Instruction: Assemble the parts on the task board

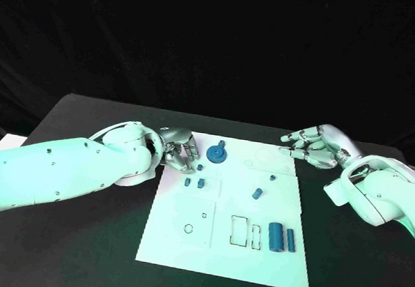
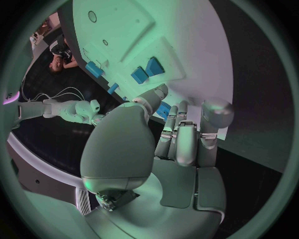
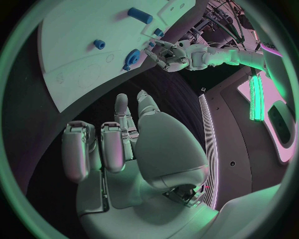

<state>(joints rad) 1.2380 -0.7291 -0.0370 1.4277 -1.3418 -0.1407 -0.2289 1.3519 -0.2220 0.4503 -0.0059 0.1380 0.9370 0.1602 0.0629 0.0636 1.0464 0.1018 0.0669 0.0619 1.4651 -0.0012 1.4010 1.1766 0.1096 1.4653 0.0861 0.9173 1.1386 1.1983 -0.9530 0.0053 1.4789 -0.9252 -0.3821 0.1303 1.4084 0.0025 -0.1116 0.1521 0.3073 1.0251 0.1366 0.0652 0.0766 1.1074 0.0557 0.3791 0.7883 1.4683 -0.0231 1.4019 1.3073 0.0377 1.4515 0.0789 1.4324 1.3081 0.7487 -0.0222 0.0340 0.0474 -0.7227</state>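
Note:
The white task board lies mid-table. On it are a blue gear, two small blue blocks, a blue peg, a smaller piece and a blue cylinder beside a thin bar. My left hand hovers at the board's far left corner with its fingers curled. In the left wrist view a small blue part sits between its thumb and fingertips; whether it is pinched is unclear. My right hand is off the board's far right corner, fingers curled in on nothing.
Outlined recesses mark the near half of the board. Black table surrounds it on all sides. In the right wrist view my left hand shows beyond the gear.

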